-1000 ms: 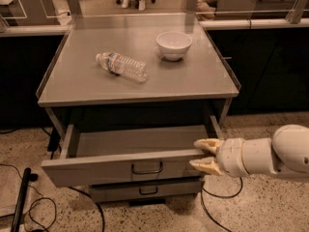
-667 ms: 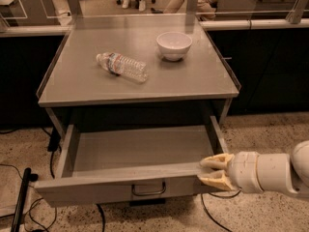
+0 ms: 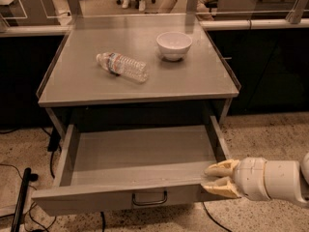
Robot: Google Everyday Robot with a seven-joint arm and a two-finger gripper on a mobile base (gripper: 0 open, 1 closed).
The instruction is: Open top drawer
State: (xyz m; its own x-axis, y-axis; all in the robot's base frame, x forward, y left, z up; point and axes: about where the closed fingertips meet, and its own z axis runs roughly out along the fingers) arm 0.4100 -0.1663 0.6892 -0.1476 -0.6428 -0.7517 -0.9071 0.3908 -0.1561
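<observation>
On the desk (image 3: 72,83) a bottle (image 3: 121,66) lies on its side, with a bowl (image 3: 174,45) upright to its right. Below, the drawer (image 3: 96,197) stands pulled well out, and at its right front corner sits the gripper (image 3: 206,179), jaws pinching the front panel's end

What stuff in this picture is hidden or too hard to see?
- Camera view: anything below the top drawer is hidden by its pulled-out front.
- Camera view: the arm behind the gripper, at the drawer's front right corner, is cut off by the right edge.
- Camera view: the water bottle label is too small to read.
</observation>
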